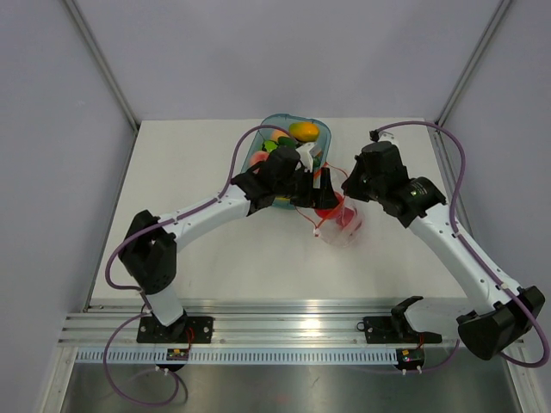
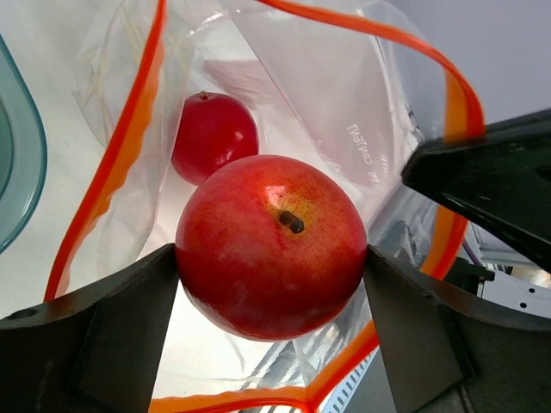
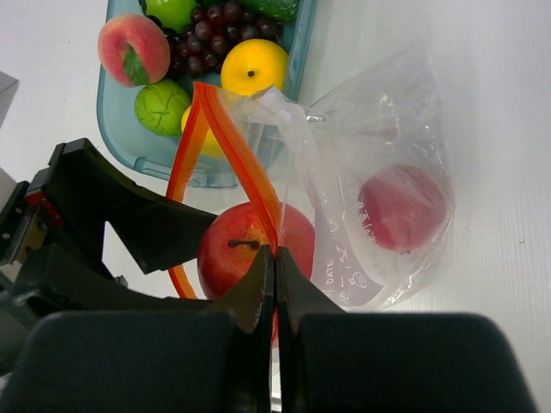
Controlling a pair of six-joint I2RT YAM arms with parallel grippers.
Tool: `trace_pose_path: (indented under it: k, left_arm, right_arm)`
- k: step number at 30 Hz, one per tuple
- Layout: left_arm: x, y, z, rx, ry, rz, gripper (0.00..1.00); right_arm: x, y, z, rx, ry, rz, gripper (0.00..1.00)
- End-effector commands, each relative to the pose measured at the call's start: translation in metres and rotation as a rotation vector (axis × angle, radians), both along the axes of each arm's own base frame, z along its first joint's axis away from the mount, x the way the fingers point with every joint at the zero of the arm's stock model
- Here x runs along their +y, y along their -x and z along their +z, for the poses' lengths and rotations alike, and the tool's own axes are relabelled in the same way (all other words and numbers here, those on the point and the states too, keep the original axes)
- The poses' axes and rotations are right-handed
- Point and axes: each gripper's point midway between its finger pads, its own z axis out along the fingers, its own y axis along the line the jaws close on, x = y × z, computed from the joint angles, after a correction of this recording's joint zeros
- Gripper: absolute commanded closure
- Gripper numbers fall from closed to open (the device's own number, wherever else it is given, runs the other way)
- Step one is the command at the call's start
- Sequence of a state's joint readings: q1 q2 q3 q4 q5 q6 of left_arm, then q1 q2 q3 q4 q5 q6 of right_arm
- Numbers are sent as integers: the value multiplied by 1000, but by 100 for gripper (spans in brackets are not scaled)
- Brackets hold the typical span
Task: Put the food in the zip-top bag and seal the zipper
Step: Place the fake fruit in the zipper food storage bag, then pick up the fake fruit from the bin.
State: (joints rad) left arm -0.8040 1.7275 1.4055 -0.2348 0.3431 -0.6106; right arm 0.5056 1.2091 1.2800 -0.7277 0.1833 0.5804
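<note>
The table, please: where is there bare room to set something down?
Bare table lies left of the blue tray, beyond the left arm, and in the near strip between the zip-top bag and the front rail. The middle is crowded: the left gripper holds a red apple at the bag's mouth, and the right gripper pinches the zipper.

White table (image 1: 189, 258), translucent blue tray (image 1: 269, 120) near its far edge, clear zip-top bag (image 1: 346, 229) just beside it
</note>
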Motion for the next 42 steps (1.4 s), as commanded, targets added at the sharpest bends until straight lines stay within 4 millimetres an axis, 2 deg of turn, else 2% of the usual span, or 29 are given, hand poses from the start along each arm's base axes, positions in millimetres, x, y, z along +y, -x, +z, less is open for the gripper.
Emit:
trace_pose_path:
  k: [1, 2, 3, 10, 14, 18, 19, 21, 22, 23, 25, 27, 30, 31, 33, 35, 37, 38, 39, 42]
  left_arm:
    - [0, 13, 61, -102, 116, -64, 11]
    - [2, 13, 64, -115, 115, -66, 9]
    - [3, 14, 65, -120, 112, -69, 2]
    - [6, 16, 60, -120, 85, -83, 1]
    - [12, 16, 73, -167, 88, -73, 10]
    - [39, 2, 88, -230, 42, 18, 15]
    - [51, -11, 90, -227, 44, 62, 16]
    - [69, -22, 88, -211, 50, 109, 18]
    - [88, -39, 86, -196, 48, 169, 18]
    - [99, -47, 83, -192, 37, 199, 18]
    - [130, -76, 66, -188, -67, 323, 18]
    - [157, -92, 45, -171, -203, 426, 18]
    - [174, -116, 25, -175, -340, 497, 16]
    - [174, -124, 29, -192, -353, 507, 15]
    - [176, -137, 11, -179, -415, 524, 13]
    - [176, -152, 8, -201, -456, 531, 7]
    - [188, -164, 5, -229, -533, 586, 4]
    - [189, -172, 10, -249, -543, 599, 3]
    - [194, -179, -1, -246, -596, 620, 3]
    - [199, -192, -14, -255, -668, 637, 4]
  right_arm:
    - [-5, -8, 2, -24, 8, -41, 100]
    - [-5, -9, 0, -20, 10, -41, 100]
    - [-4, -10, 0, -20, 10, -41, 100]
    - [-2, -11, 2, -26, 2, -35, 100]
    - [-5, -10, -2, -18, 17, -43, 100]
    - [-8, -7, -6, -12, 25, -48, 100]
    - [-9, -7, -5, -12, 26, -50, 100]
    - [-11, -5, -5, -15, 28, -54, 100]
    - [-11, -4, -5, -14, 30, -54, 100]
    - [-12, -3, -4, -17, 28, -55, 100]
    - [-13, -2, -4, -20, 27, -57, 100]
    - [-12, 0, -3, -21, 19, -48, 100]
    - [-9, 0, -3, -24, 6, -38, 100]
    - [-9, 0, -3, -24, 4, -38, 100]
    - [-7, 0, -3, -22, 2, -32, 100]
    - [-7, 0, -2, -23, 1, -29, 100]
    - [-6, 1, -3, -18, 3, -23, 100]
    - [-7, 1, -2, -21, 2, -24, 100]
    - [-7, 1, 0, -27, 5, -23, 100]
    - [-8, 0, 2, -34, 7, -23, 100]
